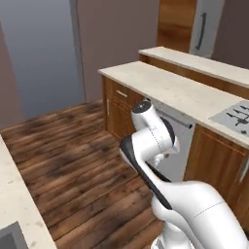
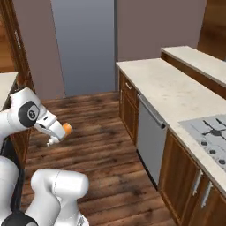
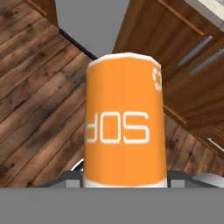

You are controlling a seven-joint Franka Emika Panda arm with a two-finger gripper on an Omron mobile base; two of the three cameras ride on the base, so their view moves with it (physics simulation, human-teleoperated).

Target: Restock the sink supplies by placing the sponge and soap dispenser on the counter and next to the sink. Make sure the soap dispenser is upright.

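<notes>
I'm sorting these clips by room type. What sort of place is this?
A simulated home kitchen: a speckled stone counter over brown wooden cabinets, a grey stovetop set into it, and a dishwasher front below, on plank flooring.

Smooth matt orange soap dispenser (image 3: 125, 122) between the fingers, over rough-grained wooden floor (image 3: 35, 87); speckled stone counter (image 2: 176, 92) beyond.

Speckled cream worktop over brown cabinets, above a wood plank floor.

The worktop (image 2: 172, 90) runs along the right of both base views, with a grey stovetop (image 2: 211, 132) set flush into its near end. A second, higher worktop ledge (image 1: 204, 62) runs behind it. The floor (image 1: 73, 155) is dark brown planks.
</notes>
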